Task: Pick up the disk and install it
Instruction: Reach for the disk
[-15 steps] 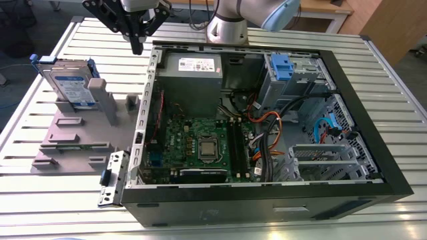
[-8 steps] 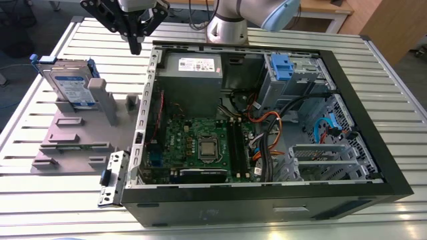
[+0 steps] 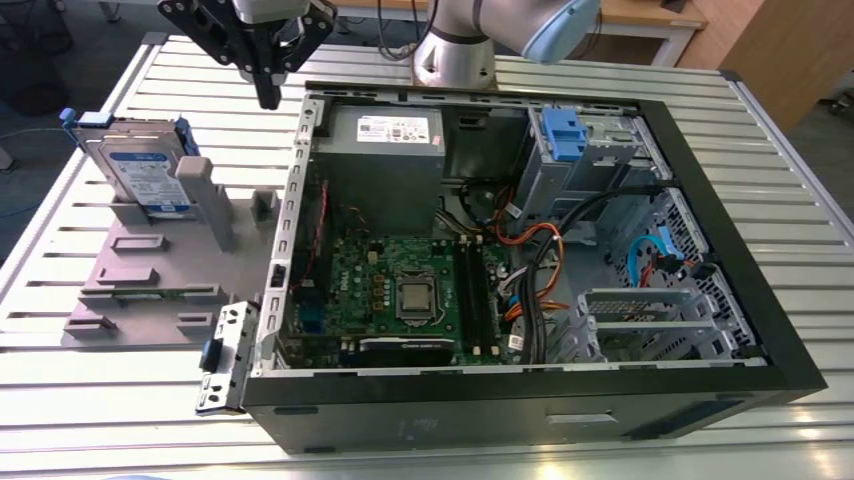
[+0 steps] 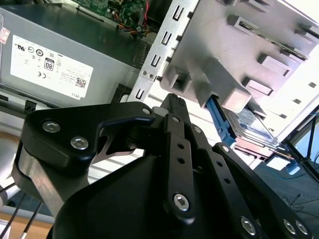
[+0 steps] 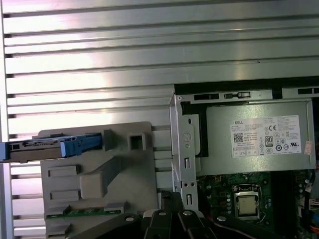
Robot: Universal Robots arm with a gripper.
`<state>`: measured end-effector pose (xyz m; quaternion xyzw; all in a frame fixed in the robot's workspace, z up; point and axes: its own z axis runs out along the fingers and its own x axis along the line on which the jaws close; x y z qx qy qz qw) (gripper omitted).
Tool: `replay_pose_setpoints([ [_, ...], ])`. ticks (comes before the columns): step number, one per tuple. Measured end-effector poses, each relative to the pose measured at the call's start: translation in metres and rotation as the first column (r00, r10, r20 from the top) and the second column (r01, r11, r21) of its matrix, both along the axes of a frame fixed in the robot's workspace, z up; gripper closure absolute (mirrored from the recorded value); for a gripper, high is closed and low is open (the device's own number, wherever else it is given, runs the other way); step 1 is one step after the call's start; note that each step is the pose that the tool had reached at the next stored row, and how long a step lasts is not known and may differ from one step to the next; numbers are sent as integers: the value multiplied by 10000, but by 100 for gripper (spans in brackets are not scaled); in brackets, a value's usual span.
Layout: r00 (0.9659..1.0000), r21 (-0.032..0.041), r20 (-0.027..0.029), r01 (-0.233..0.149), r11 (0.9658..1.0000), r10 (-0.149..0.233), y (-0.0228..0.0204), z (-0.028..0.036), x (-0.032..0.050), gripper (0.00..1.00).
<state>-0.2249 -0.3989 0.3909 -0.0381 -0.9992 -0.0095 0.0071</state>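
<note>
Toward the bench's (image 3: 80,420) edge at the exterior view's left, the disk (image 3: 144,172) stands upright on its long edge in a slot of a grey plastic fixture (image 3: 147,290), its white-and-blue label facing outward and its blue frame showing along the top and sides. In the first wrist view the disk (image 5: 45,147) is seen edge-on, a thin silver and blue strip seated in the fixture (image 5: 99,179). In the second wrist view the disk (image 4: 249,124) shows just past the fixture's (image 4: 214,55) raised posts. Nothing touches it. Next along, the gripper (image 3: 271,95) hangs above the bench near its far edge, between the fixture and the open computer case (image 3: 534,400) and clear of both. Its black fingers (image 3: 271,85) point downward and look clenched together on nothing. In the second wrist view the gripper (image 4: 173,99) is aimed at the gap beside the case's perforated wall. Inside the case, a grey power supply (image 3: 384,135) with a white sticker sits at the far end, and a green motherboard (image 3: 400,290) lies below it. Further toward the exterior view's right, bundled cables (image 3: 534,250) run past a metal drive bay, where a small blue latch piece (image 3: 561,135) stands without a drive.
</note>
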Motion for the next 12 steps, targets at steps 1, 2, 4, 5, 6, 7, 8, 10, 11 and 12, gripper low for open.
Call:
replay_pose_setpoints([
  [1,10000,0,0,0,10000,0,0,0,-2,89],
  [2,10000,-1,-1,-1,10000,1,0,0,-4,89],
  [4,10000,-2,-1,0,10000,0,0,-7,-147,89],
  [5,10000,-1,0,0,10000,0,0,-7,-148,89],
  [6,10000,-1,0,0,10000,0,0,-7,-149,89],
  [7,10000,-2,0,0,10000,0,0,-7,-152,89],
  [8,10000,-2,0,0,10000,0,0,-7,-153,89],
  [10,10000,-1,0,0,10000,0,0,-16,-398,89],
  [11,10000,-1,0,0,10000,0,0,-16,-400,89],
  [12,10000,-1,0,0,10000,0,0,-16,-402,89],
])
